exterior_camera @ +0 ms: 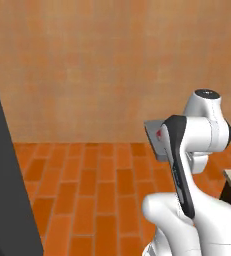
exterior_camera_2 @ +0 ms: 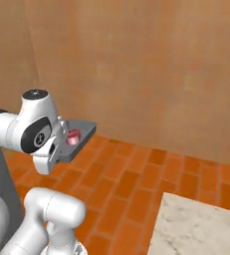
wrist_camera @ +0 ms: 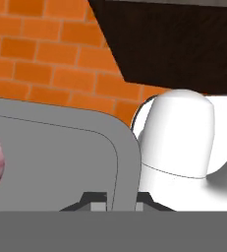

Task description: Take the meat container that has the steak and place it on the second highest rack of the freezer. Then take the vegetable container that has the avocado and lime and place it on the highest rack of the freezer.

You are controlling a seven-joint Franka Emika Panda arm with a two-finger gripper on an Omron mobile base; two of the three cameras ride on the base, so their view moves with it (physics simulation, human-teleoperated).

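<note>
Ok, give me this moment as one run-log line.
phase: carrying | pincer: shut on tray rim | steak: in tray | tray: in the air over brick floor | freezer: at left edge

Readable text: none in any view.
Labels, brands, numbers, signs: none legible.
</note>
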